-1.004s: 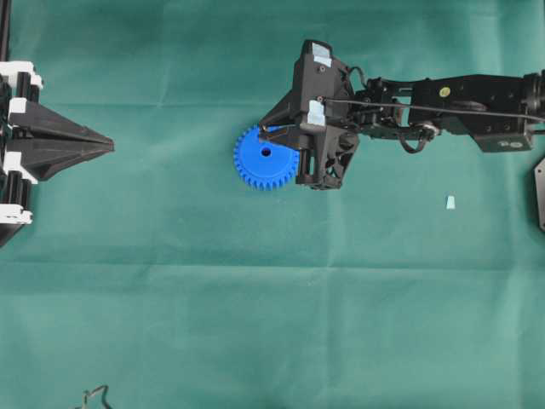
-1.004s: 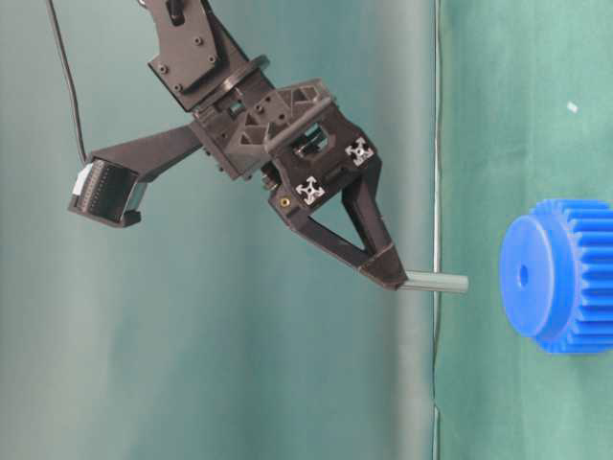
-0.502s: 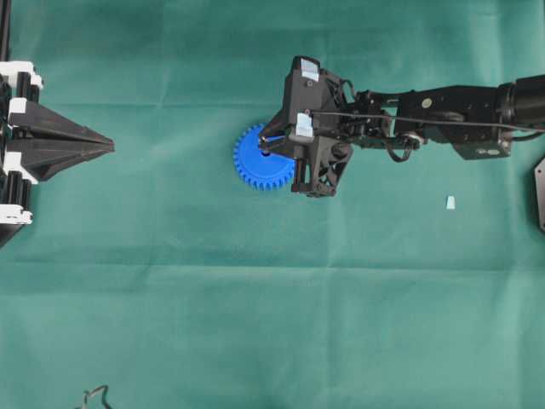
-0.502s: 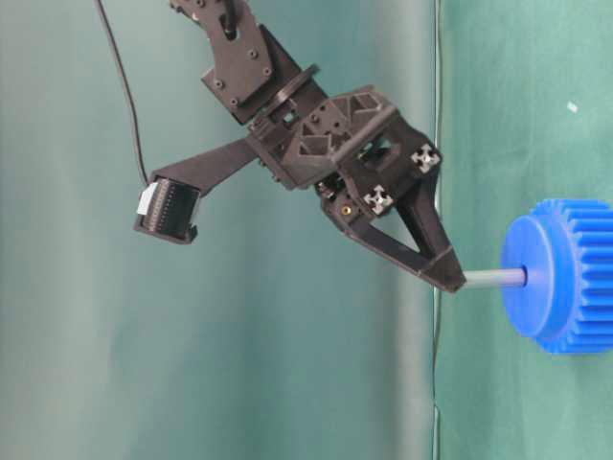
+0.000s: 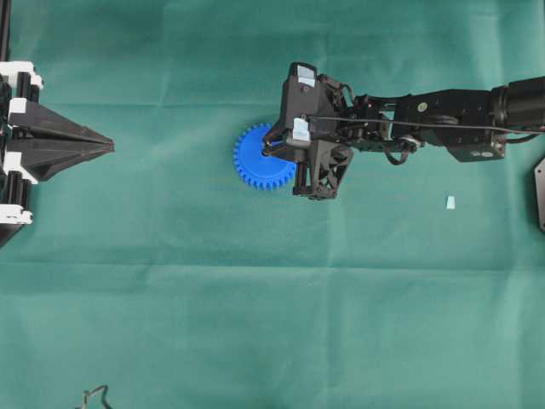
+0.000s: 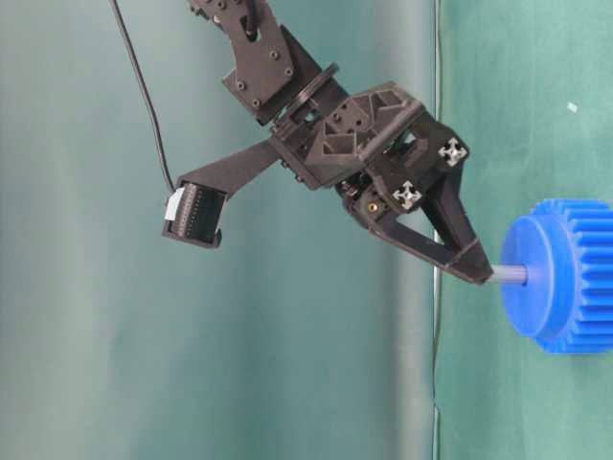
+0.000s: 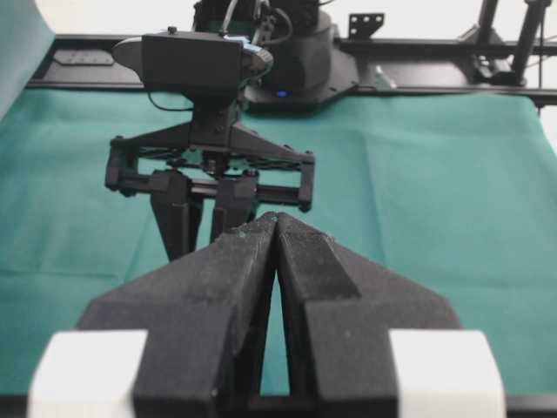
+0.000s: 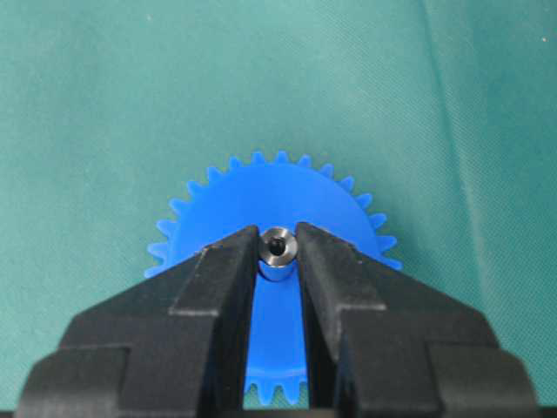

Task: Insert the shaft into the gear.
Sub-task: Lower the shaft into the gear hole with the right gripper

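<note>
The bright blue toothed gear (image 5: pixel 258 160) lies flat on the green cloth near the middle of the table, also seen side-on as the gear (image 6: pixel 565 278) at table level and from above as the gear (image 8: pixel 278 196). My right gripper (image 8: pixel 278 246) is shut on the silvery shaft (image 8: pixel 278 247), which stands upright over the gear's centre. At table level the shaft (image 6: pixel 510 276) has its lower end inside the gear's hub, with a short stretch showing below the right gripper (image 6: pixel 479 272). My left gripper (image 5: pixel 106 146) rests at the table's left edge, left gripper (image 7: pixel 276 222) shut and empty.
A small pale blue wedge scrap (image 5: pixel 450 202) lies on the cloth to the right of the gear. A dark plate (image 5: pixel 540 194) sits at the right edge. The right arm (image 5: pixel 443 115) stretches in from the right.
The right gripper has come down with the shaft: a second ago the shaft hung above the gear, then its tip met the centre hole, and now it sits deeper in.
</note>
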Robot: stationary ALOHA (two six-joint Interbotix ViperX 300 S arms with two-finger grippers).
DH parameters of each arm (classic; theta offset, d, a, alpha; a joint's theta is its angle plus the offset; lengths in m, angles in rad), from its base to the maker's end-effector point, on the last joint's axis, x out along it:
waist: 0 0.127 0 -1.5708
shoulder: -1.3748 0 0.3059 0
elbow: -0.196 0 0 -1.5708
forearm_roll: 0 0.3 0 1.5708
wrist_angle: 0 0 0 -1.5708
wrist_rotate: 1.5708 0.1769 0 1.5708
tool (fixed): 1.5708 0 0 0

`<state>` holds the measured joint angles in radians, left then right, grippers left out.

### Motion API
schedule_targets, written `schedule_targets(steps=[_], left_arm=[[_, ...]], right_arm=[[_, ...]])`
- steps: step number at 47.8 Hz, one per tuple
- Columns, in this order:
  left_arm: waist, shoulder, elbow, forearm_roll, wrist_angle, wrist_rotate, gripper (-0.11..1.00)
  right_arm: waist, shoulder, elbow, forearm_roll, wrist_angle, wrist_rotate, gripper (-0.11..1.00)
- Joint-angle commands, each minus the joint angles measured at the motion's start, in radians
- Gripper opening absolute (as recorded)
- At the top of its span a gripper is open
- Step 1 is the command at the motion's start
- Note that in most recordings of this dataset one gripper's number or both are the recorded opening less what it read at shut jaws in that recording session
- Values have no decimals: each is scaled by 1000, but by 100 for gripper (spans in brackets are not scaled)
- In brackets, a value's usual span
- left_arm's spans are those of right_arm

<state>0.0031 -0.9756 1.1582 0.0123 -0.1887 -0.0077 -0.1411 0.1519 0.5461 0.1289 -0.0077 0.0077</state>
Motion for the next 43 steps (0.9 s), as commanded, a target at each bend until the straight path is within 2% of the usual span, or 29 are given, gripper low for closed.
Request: schedule_targets(steps=[1, 43], left_arm=[[2, 5, -26, 3, -5, 0, 0], [2, 5, -26, 3, -5, -2, 0]], right_arm=[[0, -18, -8, 2, -11, 0, 17], [2, 23, -5, -2, -52, -2, 17]])
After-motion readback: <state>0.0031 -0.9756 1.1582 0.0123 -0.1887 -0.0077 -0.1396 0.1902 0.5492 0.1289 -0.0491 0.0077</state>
